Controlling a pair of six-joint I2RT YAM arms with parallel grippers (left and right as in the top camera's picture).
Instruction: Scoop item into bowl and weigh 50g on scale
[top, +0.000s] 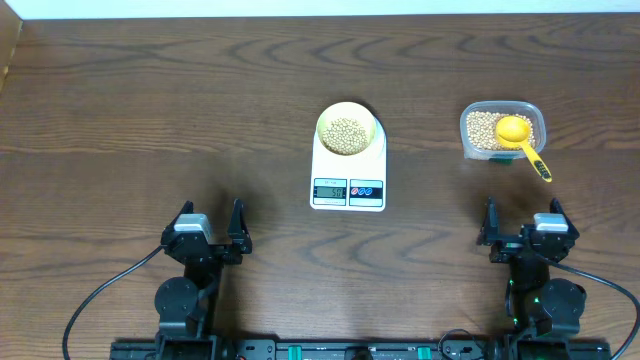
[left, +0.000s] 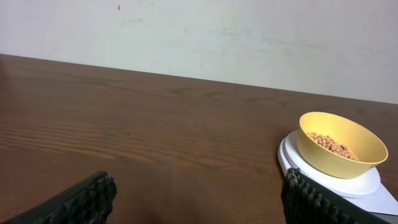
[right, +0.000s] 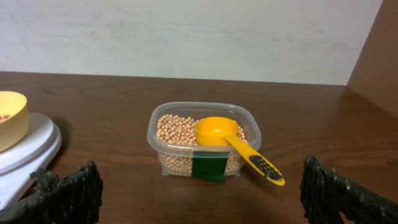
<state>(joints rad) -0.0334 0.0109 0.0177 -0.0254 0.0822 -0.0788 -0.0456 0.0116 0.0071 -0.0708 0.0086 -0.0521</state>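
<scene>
Beans (top: 347, 133): overhead, a heap in the yellow bowl (top: 322, 120) on the white scale (top: 335, 170); more fill the clear tub (top: 468, 140) to the right, yellow scoop (top: 515, 130) resting in it. Left wrist: left tool (left: 199, 199) wide open, empty, bowl ahead-right. Right wrist: right tool (right: 202, 196) spread fully, empty, facing the tub.

You're looking at a dark wood-grain bench (top: 120, 110) that meets a plain off-white wall (left: 236, 37), with a brown side panel (right: 378, 50) standing at the right, all evenly lit.
</scene>
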